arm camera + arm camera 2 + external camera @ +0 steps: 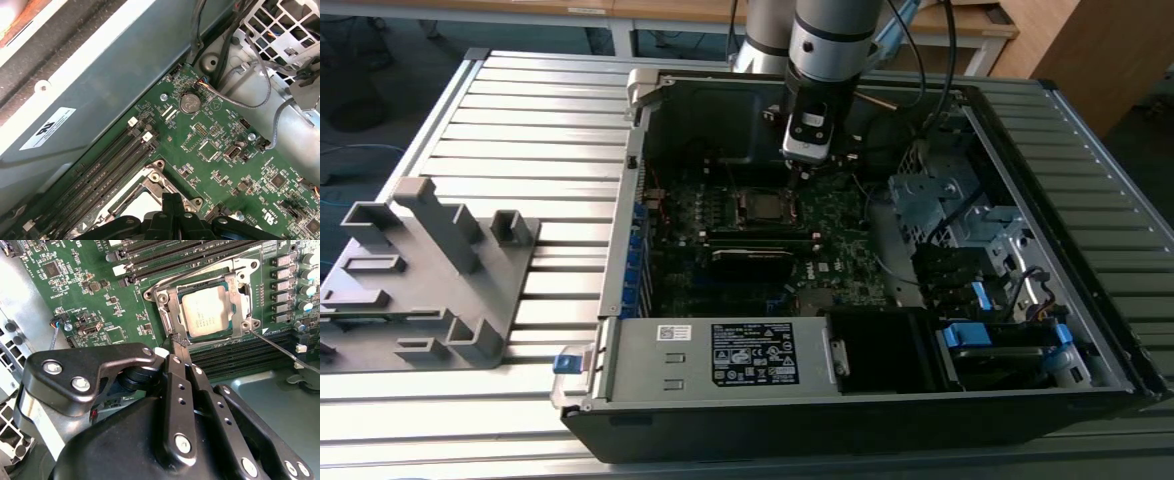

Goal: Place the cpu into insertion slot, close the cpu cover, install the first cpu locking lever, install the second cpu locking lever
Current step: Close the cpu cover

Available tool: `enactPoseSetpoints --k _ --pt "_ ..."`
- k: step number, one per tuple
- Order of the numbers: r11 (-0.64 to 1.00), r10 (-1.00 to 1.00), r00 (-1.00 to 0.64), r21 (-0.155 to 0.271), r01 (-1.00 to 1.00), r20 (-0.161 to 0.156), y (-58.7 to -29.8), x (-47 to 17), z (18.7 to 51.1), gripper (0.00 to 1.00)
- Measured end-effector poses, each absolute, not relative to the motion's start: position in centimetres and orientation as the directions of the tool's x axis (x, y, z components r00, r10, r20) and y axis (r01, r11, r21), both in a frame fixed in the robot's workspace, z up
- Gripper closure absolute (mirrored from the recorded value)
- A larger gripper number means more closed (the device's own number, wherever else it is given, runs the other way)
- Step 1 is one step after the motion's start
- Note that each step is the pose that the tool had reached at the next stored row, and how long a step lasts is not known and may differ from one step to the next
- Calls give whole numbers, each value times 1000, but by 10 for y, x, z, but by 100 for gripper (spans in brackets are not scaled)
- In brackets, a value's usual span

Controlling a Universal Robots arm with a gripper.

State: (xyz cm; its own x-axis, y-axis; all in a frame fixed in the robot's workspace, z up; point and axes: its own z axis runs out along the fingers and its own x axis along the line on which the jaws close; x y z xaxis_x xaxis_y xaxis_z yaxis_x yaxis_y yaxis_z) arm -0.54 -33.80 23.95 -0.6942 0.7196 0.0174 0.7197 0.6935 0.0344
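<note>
"What's the room like?"

"Wooden desks (670,10) at the back; a ribbed metal table (520,120); an open computer case (854,420) lying on it."

"And the gripper (179,341)?"

"Clenched, grasping nothing; its tips are at the cpu cover (166,315) rim; the cpu (206,315) sits just beyond them, framed by that cover."

The cpu (207,314) seated, just ahead of my gripper (180,341)
Silver face up, flat in the insertion slot (761,206); the cpu cover (166,315), a silvery frame, lies down around it.
</note>
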Motion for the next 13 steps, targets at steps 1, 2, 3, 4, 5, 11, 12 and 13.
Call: enactPoseSetpoints --k 1,2,3,4,5,11,12,13 --pt "694 720 -694 34 720 17 -338 -5 239 89" --pt "694 719 -694 34 720 17 -338 -5 239 89" --pt "694 719 -694 34 720 17 -338 -5 239 89" --pt "694 719 -695 34 719 17 -338 -5 239 89" --pt "697 717 -697 34 717 17 -338 -5 239 89" --pt "740 672 -740 34 672 17 -338 -5 239 89" --pt "745 666 -746 34 666 17 -338 -5 239 89" --pt "747 663 -748 34 663 17 -338 -5 239 89"
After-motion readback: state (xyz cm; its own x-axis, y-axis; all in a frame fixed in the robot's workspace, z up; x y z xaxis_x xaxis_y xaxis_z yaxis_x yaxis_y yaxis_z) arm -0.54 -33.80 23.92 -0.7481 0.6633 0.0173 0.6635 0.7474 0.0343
